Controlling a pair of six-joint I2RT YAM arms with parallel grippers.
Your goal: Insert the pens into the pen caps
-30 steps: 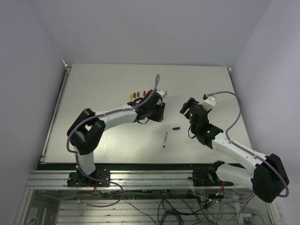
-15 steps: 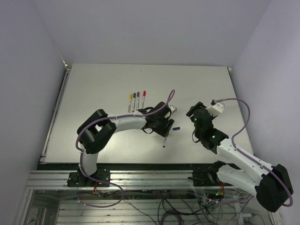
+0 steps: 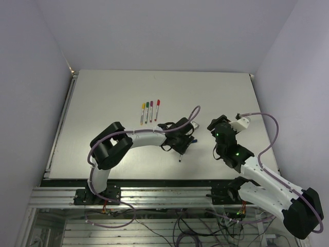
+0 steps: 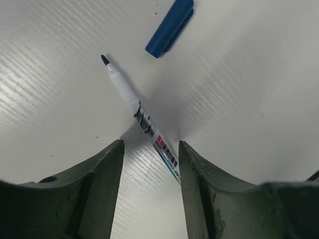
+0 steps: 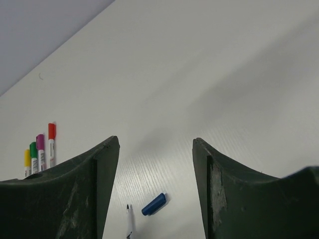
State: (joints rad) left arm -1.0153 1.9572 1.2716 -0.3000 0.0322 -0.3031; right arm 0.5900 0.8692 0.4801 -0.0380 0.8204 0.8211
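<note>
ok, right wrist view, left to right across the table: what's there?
yellow-capped pen → green-capped pen → purple-capped pen → red-capped pen → uncapped pen → blue cap

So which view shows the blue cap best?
Left wrist: the blue cap lies large and sharp near the pen. Right wrist shows it small; from the top just a bit of it shows by the left arm.
</note>
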